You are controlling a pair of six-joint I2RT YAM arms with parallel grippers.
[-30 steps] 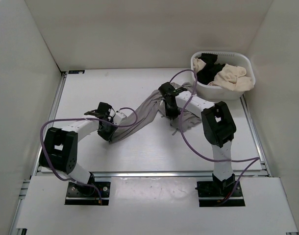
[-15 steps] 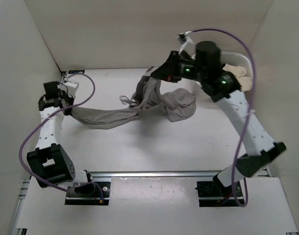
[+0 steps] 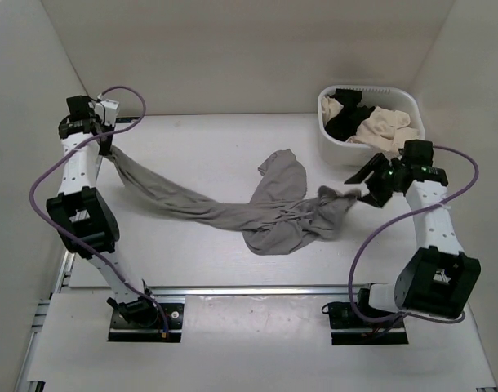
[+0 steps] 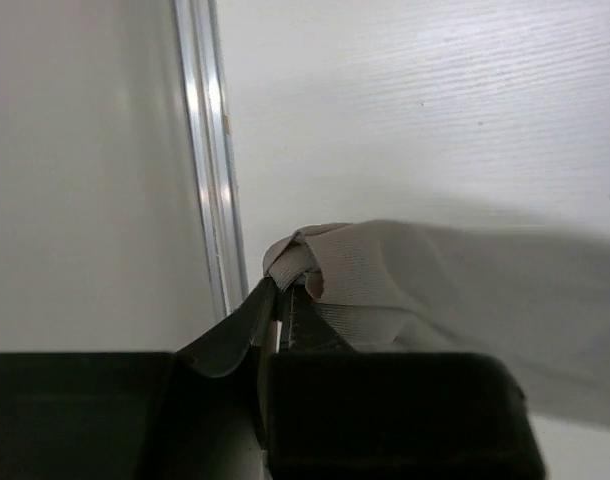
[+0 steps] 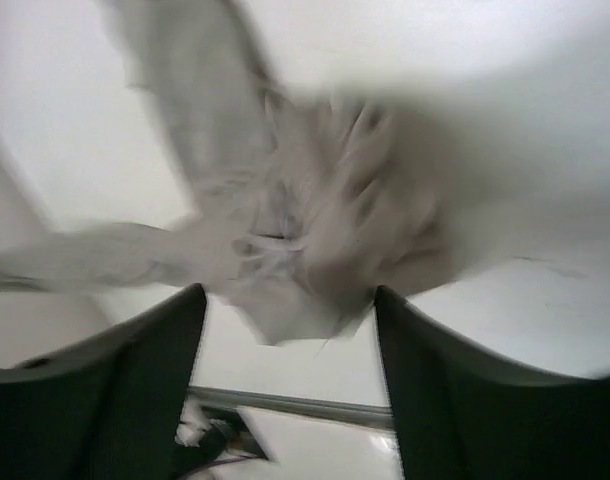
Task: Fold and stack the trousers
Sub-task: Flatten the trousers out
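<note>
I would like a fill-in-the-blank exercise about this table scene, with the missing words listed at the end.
1. The left gripper is shut on one end of the ____ trousers.
2. The white basket stands at the far ____ corner of the table.
3. The basket holds a black garment and a ____ garment.
4. The jaws of the right gripper stand ____.

Missing words: grey; right; cream; open.

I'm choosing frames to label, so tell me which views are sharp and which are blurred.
Top view: sharp, evenly lit, the trousers casting only soft shadows on the table. Left wrist view: clear enough, the left gripper dark against the bright table, cloth pinched. Right wrist view: badly blurred, trousers smeared, right gripper soft-edged.
</note>
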